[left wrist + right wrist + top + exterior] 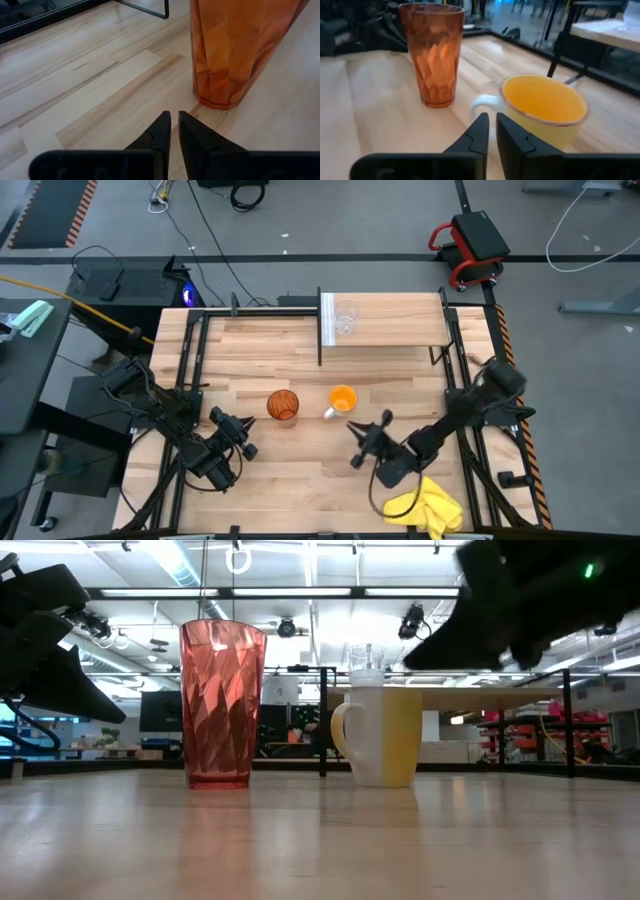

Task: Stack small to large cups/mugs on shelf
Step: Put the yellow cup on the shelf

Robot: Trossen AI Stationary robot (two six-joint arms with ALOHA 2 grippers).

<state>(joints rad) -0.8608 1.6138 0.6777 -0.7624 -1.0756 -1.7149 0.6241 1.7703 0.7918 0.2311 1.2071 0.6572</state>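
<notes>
The small clear glass cup stands on the shelf, beside its white end panel. The amber tumbler and the orange mug stand upright on the tabletop, side by side in front of the shelf. The mug's pale handle points toward the table's near edge. My left gripper is shut and hovers to the near left of the tumbler. My right gripper is shut and sits just to the near right of the mug, its tips close to the handle without touching it.
A crumpled yellow cloth lies near the table's near right corner, under the right arm. Black frame rails run along both table sides. The shelf board right of the glass cup is bare. In the low view the tumbler and mug stand apart.
</notes>
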